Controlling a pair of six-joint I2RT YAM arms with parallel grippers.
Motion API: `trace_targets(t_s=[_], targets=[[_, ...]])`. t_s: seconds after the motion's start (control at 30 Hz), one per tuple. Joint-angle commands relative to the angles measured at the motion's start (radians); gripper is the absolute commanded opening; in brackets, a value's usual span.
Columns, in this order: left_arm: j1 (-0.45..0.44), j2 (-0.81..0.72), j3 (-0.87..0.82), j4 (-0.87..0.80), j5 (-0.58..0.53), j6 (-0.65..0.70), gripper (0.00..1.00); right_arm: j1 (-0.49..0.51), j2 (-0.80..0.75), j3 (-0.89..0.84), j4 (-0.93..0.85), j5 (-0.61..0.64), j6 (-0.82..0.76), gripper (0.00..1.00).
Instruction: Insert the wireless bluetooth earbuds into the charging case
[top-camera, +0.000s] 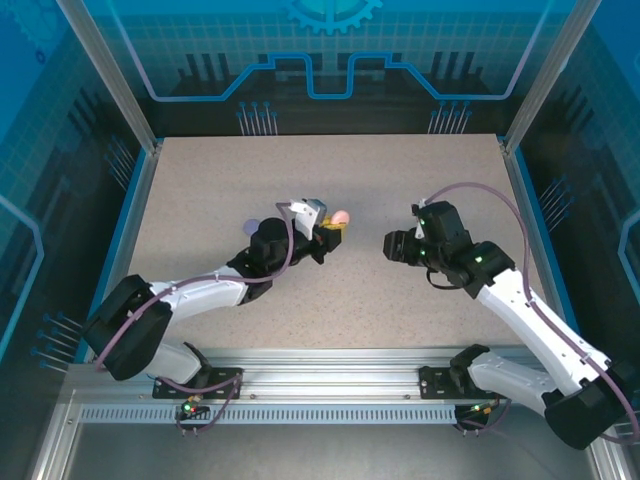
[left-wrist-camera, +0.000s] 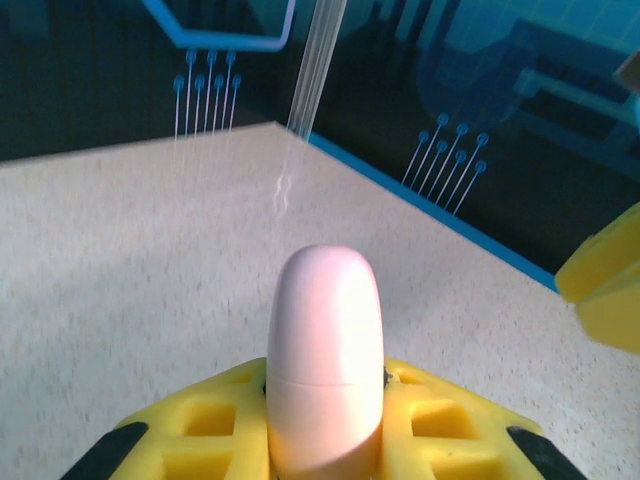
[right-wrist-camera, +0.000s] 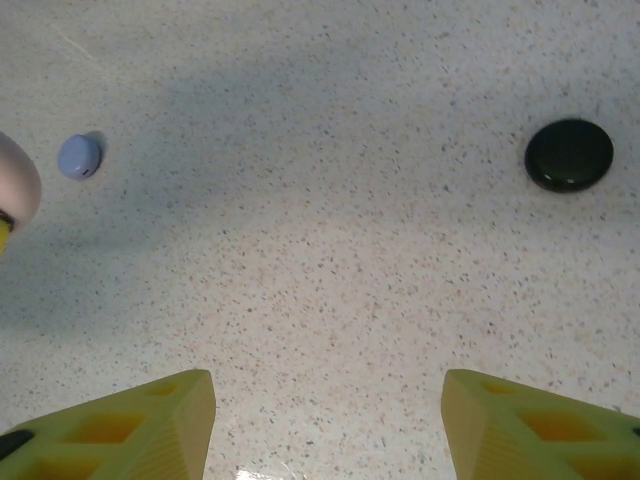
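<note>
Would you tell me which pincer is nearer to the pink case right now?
Left. The left pincer is shut on the pink case, so it touches it. The right pincer is open and stands apart, to the case's right in the top view.

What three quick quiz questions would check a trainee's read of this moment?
1. True or false: the left pincer is shut on the pale pink case.
2. In the right wrist view, relative to the lilac case, the black case lies: A) to the left; B) to the right; C) on top.
3. Fill in: the right pincer is ____, holding nothing.
Key: 1 true; 2 B; 3 open.
</note>
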Motion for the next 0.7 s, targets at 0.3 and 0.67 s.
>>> trace_targets(t_s=[0.3, 0.67], targets=[[0.003, 0.068, 0.012, -0.203, -0.074, -0.217, 0.00, -0.012, -0.096, -0.096, 0.017, 0.046, 0.035, 0.63], [0.007, 0.220, 0.187, -0.334, -0.079, -0.254, 0.00, -0.030, -0.133, -0.115, 0.007, 0.051, 0.037, 0.63]])
